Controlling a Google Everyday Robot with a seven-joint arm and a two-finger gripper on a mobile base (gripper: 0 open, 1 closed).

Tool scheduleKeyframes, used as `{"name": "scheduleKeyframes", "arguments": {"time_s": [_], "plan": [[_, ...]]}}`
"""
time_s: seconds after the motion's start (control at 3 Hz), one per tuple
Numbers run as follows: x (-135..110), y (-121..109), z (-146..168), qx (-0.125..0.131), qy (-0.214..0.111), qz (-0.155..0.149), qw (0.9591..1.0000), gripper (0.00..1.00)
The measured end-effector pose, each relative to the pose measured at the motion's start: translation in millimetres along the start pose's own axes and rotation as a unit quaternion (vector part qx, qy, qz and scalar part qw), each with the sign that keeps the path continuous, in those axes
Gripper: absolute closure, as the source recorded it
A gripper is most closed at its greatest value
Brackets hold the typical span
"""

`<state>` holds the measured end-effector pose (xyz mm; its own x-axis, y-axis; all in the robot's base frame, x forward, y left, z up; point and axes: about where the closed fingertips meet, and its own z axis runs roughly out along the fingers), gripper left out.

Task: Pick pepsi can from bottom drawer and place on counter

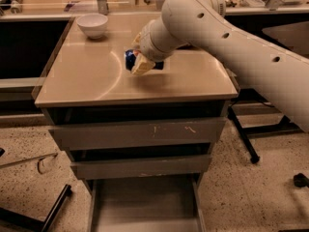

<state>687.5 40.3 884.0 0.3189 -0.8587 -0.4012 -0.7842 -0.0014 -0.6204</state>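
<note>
Fig.: your arm (241, 47) comes in from the right of frame & reaches to upper centre. There the gripper (141, 65) is clenched on the pepsi can (129, 59), blue side showing, low over the counter (87, 83). You can't tell whether the can touches the top. A white bowl (92, 24) sits at upper left of the counter, well apart from the can. The bottom drawer (145, 202) is pulled open at bottom centre.

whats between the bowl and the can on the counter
Nothing: in the camera view only bare counter separates the bowl from the can, which the tool holds over the counter's middle.
</note>
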Motion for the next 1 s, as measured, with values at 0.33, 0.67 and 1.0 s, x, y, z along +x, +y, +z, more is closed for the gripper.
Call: {"name": "scheduleKeyframes", "arguments": {"time_s": [0.33, 0.67, 1.0], "plan": [[20, 14, 16, -0.01, -0.015, 0.037, 0.9991, 1.0], [34, 24, 25, -0.005, -0.025, 0.061, 0.9978, 1.0], [35, 24, 25, -0.004, -0.025, 0.062, 0.9978, 0.82]]}}
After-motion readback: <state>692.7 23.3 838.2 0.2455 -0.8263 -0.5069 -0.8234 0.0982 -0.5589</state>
